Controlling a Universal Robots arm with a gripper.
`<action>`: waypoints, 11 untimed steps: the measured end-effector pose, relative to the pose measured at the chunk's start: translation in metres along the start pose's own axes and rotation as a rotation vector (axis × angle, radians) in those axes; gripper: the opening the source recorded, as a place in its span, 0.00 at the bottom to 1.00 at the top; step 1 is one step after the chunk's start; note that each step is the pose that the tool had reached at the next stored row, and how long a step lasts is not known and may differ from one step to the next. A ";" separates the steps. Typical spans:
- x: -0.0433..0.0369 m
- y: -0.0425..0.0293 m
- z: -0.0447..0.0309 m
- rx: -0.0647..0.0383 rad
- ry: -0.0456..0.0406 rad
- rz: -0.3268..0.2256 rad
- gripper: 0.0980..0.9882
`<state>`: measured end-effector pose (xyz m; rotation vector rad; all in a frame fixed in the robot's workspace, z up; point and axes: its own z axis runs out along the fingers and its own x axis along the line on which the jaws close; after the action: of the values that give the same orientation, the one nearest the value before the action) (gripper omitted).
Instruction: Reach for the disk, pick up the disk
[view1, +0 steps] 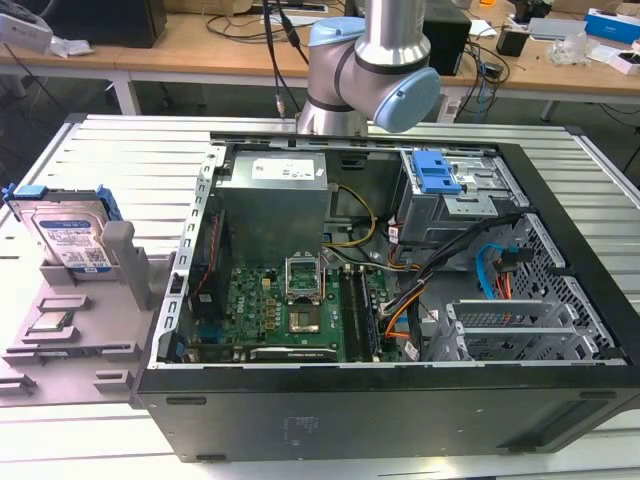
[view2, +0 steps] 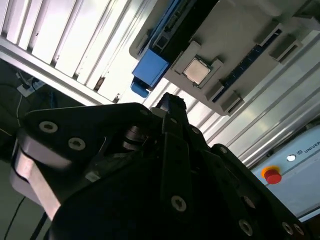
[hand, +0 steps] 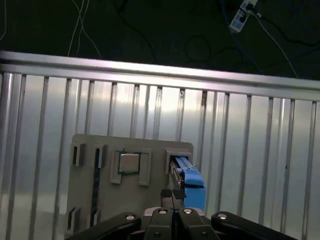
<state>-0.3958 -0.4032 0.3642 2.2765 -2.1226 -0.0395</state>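
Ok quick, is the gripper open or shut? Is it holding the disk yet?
Gripper: shut, holding nothing; the disk is not picked up yet.

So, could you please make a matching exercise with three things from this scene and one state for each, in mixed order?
Things:
1. disk
2. processor chip
3. computer case

States:
A. open, with the boards showing inside
B. standing upright in the grey holder
C. lying flat in a recess of the grey holder

Pairs: 1-B, 2-C, 3-A
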 end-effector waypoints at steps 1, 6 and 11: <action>0.0000 0.0000 0.0002 0.000 -0.0009 0.023 0.01; 0.0000 -0.0001 0.0010 0.000 -0.0047 0.122 0.01; 0.0000 -0.0001 0.0016 0.000 -0.0062 0.174 0.01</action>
<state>-0.3958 -0.4032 0.3626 2.0846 -2.3141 -0.0428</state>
